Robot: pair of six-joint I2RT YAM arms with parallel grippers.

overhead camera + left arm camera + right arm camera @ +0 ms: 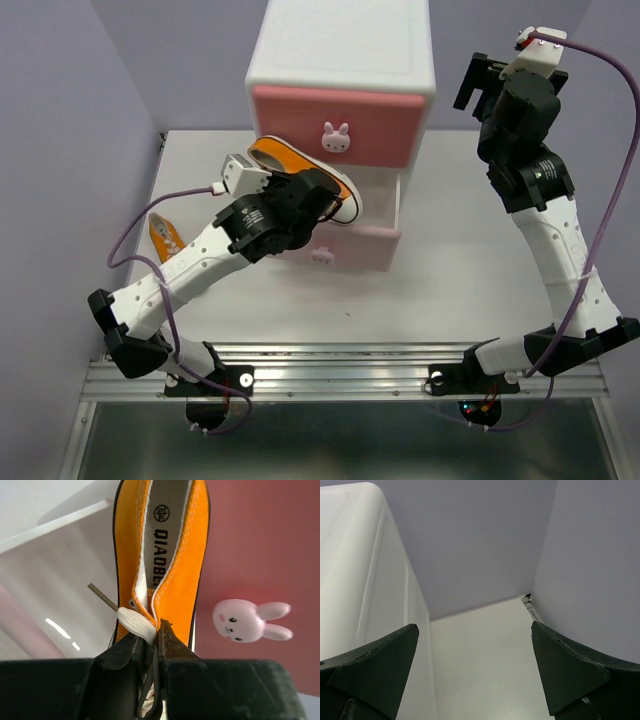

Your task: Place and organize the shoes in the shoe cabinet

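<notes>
Orange shoe (290, 160), pinched in left gripper (150, 640), hangs above shoe cabinet's (340, 60) open lower drawer (365, 245), evidently for stowing; right gripper (474, 640) spread, empty.

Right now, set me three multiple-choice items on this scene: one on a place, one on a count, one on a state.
1. Where is the held shoe?
A. above the pulled-out lower drawer
B. on the cabinet's top
C. on the table beside the right arm

2. How many orange shoes show in the top view?
A. one
B. two
C. four

3. What state is the right tool in?
A. shut on a shoe
B. open and empty
C. shut on a knob

Answers:
1. A: the left tool grips it in front of the cabinet, over that drawer.
2. B: one is held, and a second shoe lies on the table at left.
3. B: it stands wide open with nothing in it.
</notes>
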